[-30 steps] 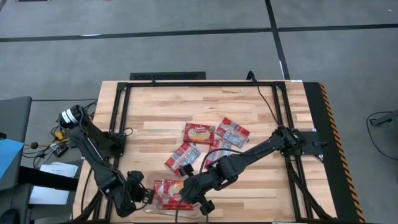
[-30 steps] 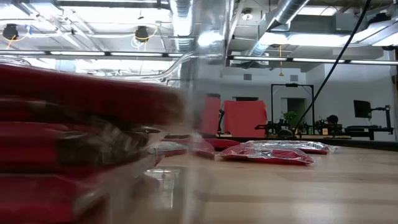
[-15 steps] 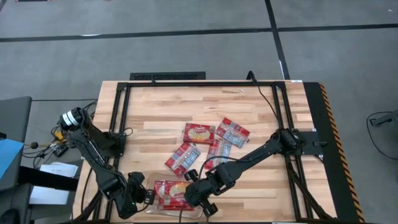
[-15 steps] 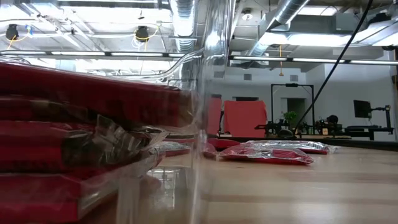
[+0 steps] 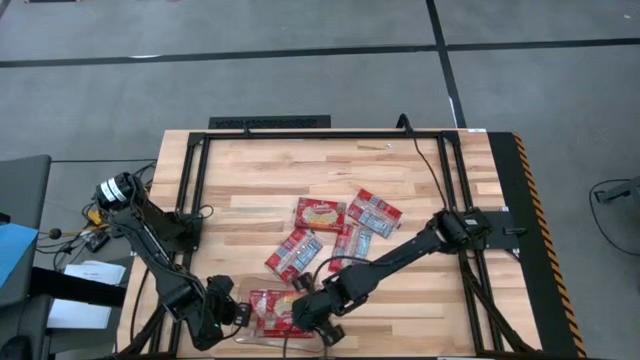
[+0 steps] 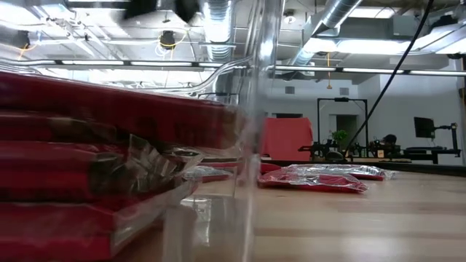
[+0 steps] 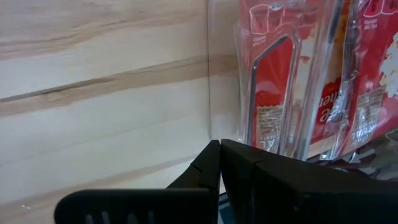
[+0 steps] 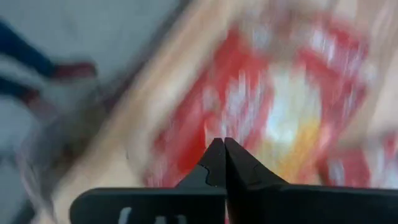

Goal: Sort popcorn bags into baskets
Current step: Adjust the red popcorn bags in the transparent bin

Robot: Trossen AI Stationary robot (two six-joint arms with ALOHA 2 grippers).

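While both arms reach toward the lower centre of the high view, the clear tub (image 5: 272,318) sits at the bottom edge of the wooden table (image 5: 260,170), holding red popcorn bags (image 5: 275,308). Left gripper (image 5: 236,315): just beside the tub's left end, fingers pressed together, holding nothing. Right gripper (image 5: 308,312): at the tub's right end over the packets, fingers likewise together and empty. Four loose packets (image 5: 319,213) lie in a cluster at mid-frame, above the tub.

Low view: tub wall (image 6: 251,145) fills the left half; a stack of red packets (image 6: 87,182) shows through it. One silver-backed packet (image 6: 320,177) lies on the tabletop, right of centre, well apart from the tub.

Left wrist view: closed dark fingers (image 7: 214,168) at lower centre, tips near the tub's clear corner (image 7: 249,87); red packets inside occupy the upper right.

Right wrist view: closed fingers (image 8: 217,165) at lower centre, a blurred red and yellow packet (image 8: 273,106) beyond them.
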